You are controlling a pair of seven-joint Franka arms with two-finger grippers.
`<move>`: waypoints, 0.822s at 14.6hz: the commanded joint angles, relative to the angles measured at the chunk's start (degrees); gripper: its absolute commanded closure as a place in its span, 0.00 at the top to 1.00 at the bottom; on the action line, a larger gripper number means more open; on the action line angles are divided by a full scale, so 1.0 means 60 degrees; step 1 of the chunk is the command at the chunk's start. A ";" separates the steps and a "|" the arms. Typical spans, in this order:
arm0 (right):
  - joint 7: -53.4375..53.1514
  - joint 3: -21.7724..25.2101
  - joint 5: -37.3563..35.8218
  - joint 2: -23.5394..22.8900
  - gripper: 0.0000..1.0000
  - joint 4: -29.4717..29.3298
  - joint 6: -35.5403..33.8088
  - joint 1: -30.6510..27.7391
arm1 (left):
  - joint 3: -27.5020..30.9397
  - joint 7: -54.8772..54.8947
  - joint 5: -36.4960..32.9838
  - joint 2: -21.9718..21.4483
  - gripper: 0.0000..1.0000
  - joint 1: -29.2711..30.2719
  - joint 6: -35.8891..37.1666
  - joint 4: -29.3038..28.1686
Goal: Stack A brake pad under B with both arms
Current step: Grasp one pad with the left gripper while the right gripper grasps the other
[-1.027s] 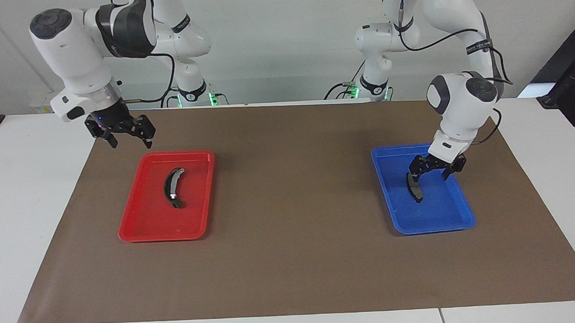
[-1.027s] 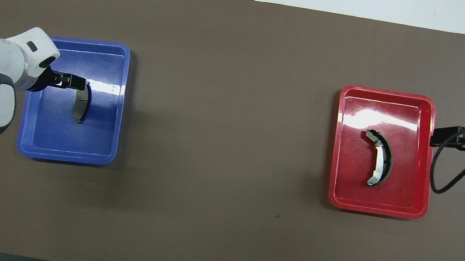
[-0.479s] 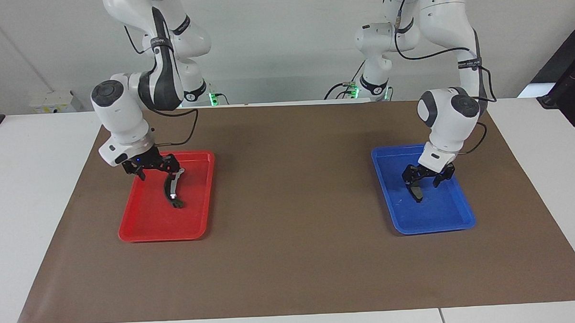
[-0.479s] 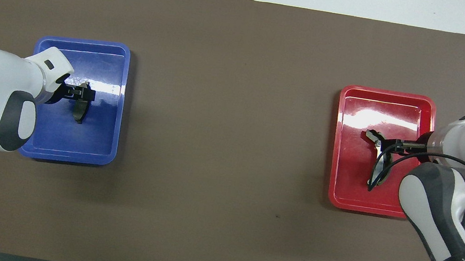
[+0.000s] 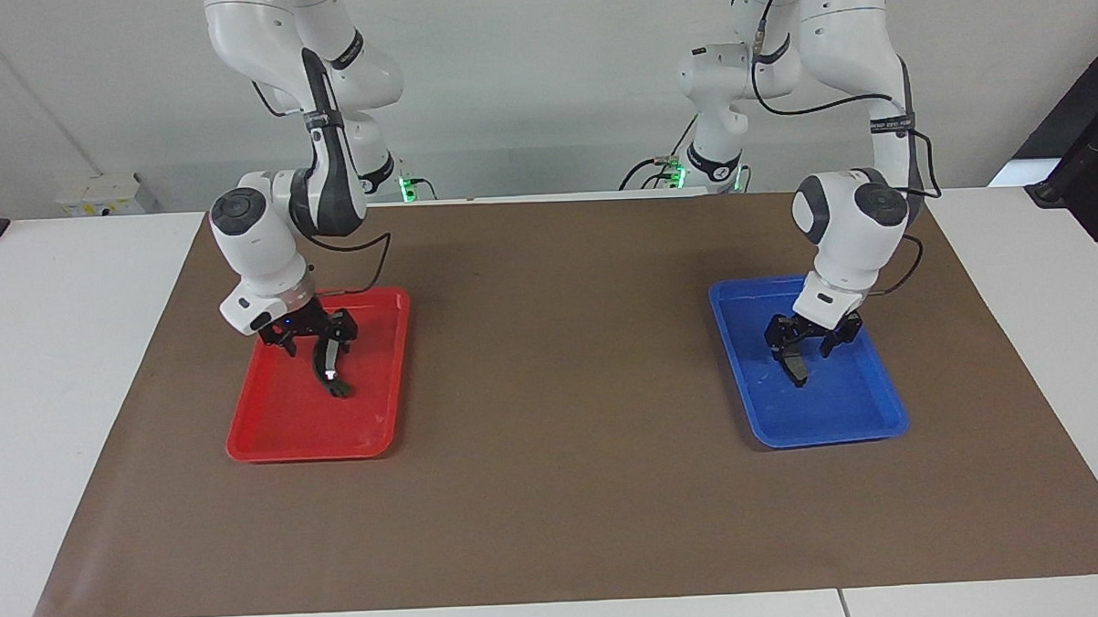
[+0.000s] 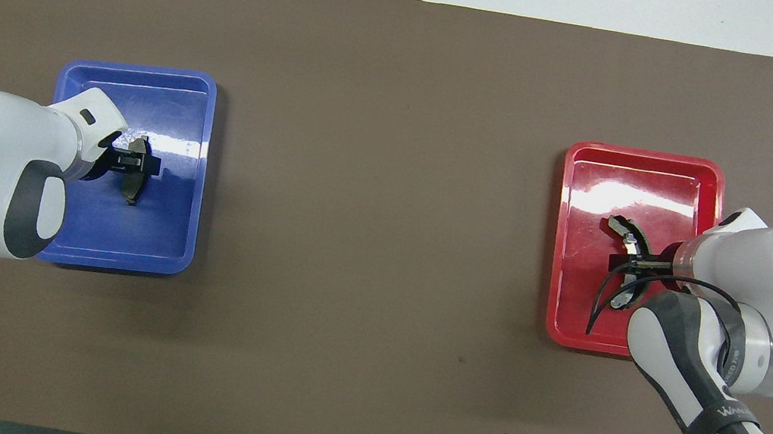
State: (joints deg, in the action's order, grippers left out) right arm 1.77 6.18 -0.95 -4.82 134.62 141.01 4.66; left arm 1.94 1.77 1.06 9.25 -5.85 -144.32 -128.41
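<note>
Nothing is stacked yet: each pad lies in its own tray, well apart. The short grey A brake pad (image 5: 794,364) rests in the blue tray (image 5: 873,420), toward the left arm's end of the tabletop, with the left gripper (image 5: 799,340) down over it; whether its jaws grip the pad I cannot tell. The long crescent B (image 5: 329,364) lies in the red tray (image 5: 270,437), the right gripper (image 5: 315,339) low over it, jaws spread, nothing lifted. Both pickups and the stacking remain.

Only partial white lettering — "WA" — on the right arm's band (image 6: 723,414).
</note>
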 commanded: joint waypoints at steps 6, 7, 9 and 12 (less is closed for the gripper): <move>0.0584 -0.0063 -0.0003 -0.0178 0.86 0.0078 0.0214 -0.0088 | 0.0073 0.0101 -0.0045 -0.0149 0.25 -0.0256 -0.0045 0.0058; 0.0584 -0.0063 -0.0017 -0.0178 0.81 0.0063 0.0214 -0.0088 | 0.0073 0.0087 -0.0045 -0.0236 0.19 -0.0256 0.0130 0.0102; 0.0584 -0.0063 -0.0018 -0.0193 0.54 0.0020 0.0200 -0.0059 | 0.0073 0.0043 -0.0045 -0.0673 0.15 -0.0416 0.1209 0.0656; 0.0452 -0.0078 0.0522 -0.0324 0.00 -0.0432 -0.0164 -0.0044 | 0.0088 -0.0016 -0.0045 -0.1013 0.12 -0.0870 0.3701 0.2003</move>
State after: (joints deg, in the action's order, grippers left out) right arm 3.75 6.15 -0.05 -6.34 134.20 141.62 4.84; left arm 1.82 1.82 1.06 5.52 -8.95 -130.07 -120.59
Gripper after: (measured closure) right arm 0.401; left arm 0.643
